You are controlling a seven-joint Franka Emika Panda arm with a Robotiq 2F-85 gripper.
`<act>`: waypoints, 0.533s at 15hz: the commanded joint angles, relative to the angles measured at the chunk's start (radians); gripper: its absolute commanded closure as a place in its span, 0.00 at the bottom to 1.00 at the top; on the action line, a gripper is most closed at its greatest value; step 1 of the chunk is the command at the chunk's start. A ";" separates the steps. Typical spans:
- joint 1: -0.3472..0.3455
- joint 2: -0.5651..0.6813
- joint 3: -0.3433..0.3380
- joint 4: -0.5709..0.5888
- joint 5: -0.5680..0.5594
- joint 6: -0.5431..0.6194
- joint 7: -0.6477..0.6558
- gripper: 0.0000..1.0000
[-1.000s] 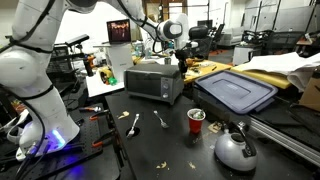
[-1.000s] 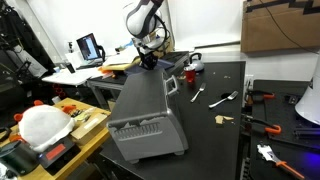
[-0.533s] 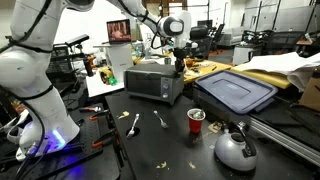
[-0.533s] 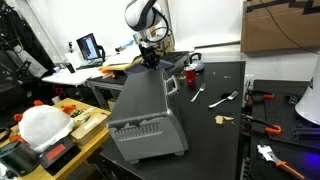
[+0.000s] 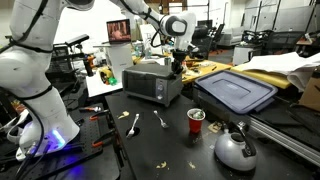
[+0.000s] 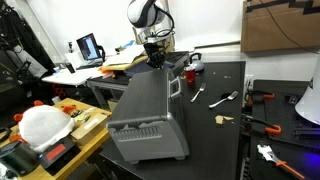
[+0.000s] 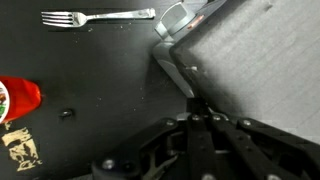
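As I slide it sideways, the claw (image 5: 177,66), fingers pressed together and empty, now sits over the top edge of the toaster oven (image 5: 150,85). I cannot tell whether it touches.

Overhead room light makes both exterior views bright and even, with soft shadows on the black table (image 5: 150,130), a violet-blue glow by my base (image 5: 55,140) and a lit monitor (image 5: 118,30) behind. My wrist view is fairly clear and well lit. There my fingers (image 7: 203,120) are dark but distinct low in frame, while the fork (image 7: 97,15) catches a pale glint.
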State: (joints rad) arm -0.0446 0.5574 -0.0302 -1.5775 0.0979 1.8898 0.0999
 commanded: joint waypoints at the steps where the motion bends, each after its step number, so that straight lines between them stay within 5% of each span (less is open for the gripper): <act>1: -0.013 -0.033 0.041 -0.010 0.055 -0.099 -0.072 1.00; 5: -0.016 -0.031 0.060 -0.012 0.054 -0.142 -0.152 1.00; 8: 0.021 -0.041 0.024 -0.030 -0.024 -0.076 -0.085 1.00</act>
State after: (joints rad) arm -0.0554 0.5587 -0.0025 -1.5795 0.0982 1.8184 -0.0323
